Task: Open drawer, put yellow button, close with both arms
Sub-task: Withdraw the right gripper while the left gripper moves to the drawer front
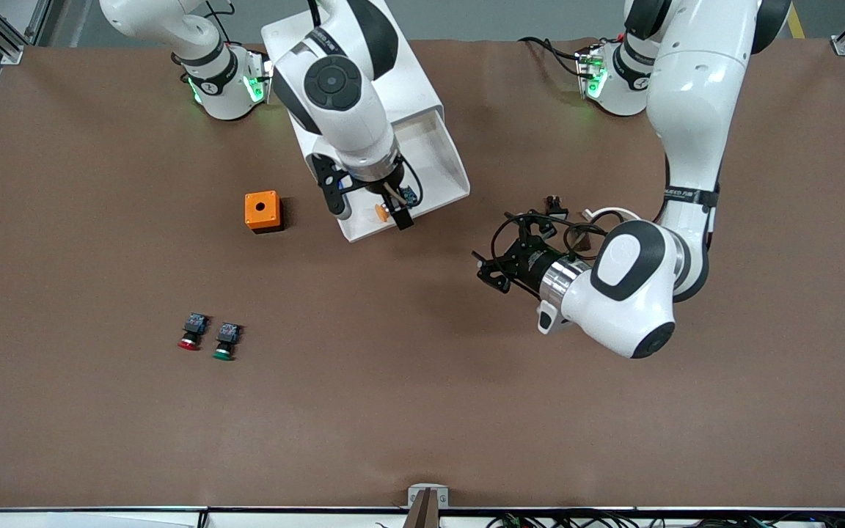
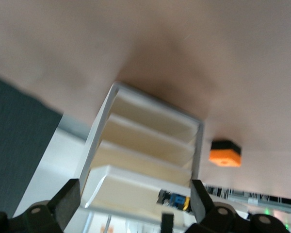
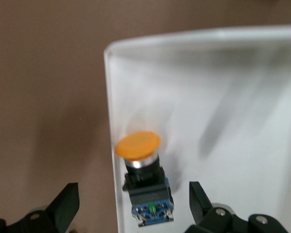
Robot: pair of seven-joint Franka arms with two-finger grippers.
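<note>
Jaws of both black two-finger grippers stand spread, with nothing between them.

Large white boxy cabinet (image 1: 422, 88) sits toward the robots' bases; its uppermost wide shallow white plastic drawer (image 1: 443, 158) is pulled out toward the front camera, so the tray floor is exposed for loading. The left wrist view shows the lower cream-fronted drawers (image 2: 145, 141) pushed in.

Right gripper (image 1: 372, 209) hangs over the drawer's front end, fingers parted on either side of the small yellow button (image 3: 141, 180). In the right wrist view the button lies on its side on the tray floor, just inside the rim, orange-yellow cap away from the camera and blue back toward it. It appears released, not gripped.

Left gripper (image 1: 492, 273) waits above bare brown table toward the left arm's end, pointed at the drawer; likely staged for the two-arm close.

Orange plastic box (image 1: 262, 211) sits beside the drawer. Red-capped button (image 1: 191, 331) and green-capped button (image 1: 225, 342) lie nearer the camera, untouched.
</note>
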